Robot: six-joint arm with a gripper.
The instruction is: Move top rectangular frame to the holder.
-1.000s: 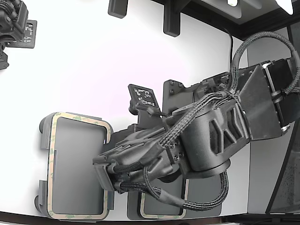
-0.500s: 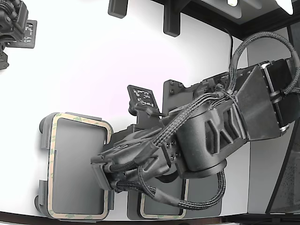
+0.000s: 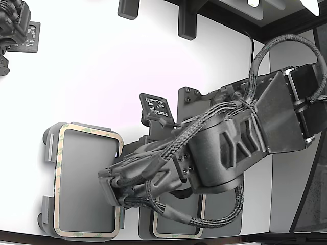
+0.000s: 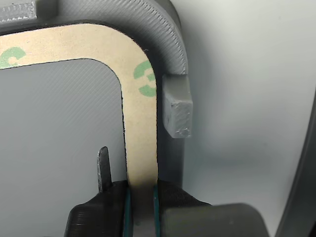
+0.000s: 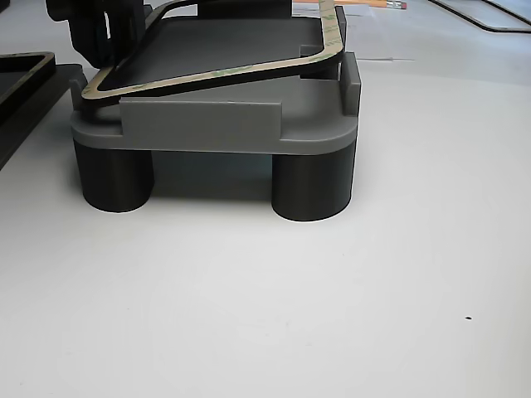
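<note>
The top rectangular frame (image 3: 87, 127), a thin tan ring with greenish patches, lies over the light grey holder (image 3: 47, 153) at the exterior view's lower left. My gripper (image 3: 113, 196) is shut on the frame's long side nearest the arm. In the wrist view the fingers pinch the tan strip (image 4: 140, 128) next to the holder's rim (image 4: 170, 44) and a raised tab (image 4: 177, 106). In the other view the frame (image 5: 216, 77) rests slightly tilted on top of the holder (image 5: 207, 124), with the gripper (image 5: 99, 37) at its far left corner.
A twin frame (image 3: 176, 236) lies on a darker grey mat (image 3: 225, 214) under my arm, right of the holder in the exterior view. A tagged black bracket (image 3: 157, 106) stands behind it. Another black device (image 3: 15, 25) sits at the top left corner.
My arm has shifted slightly toward the exterior view's left and lower. The held frame has moved a little to the right and sits less squarely over the holder.
</note>
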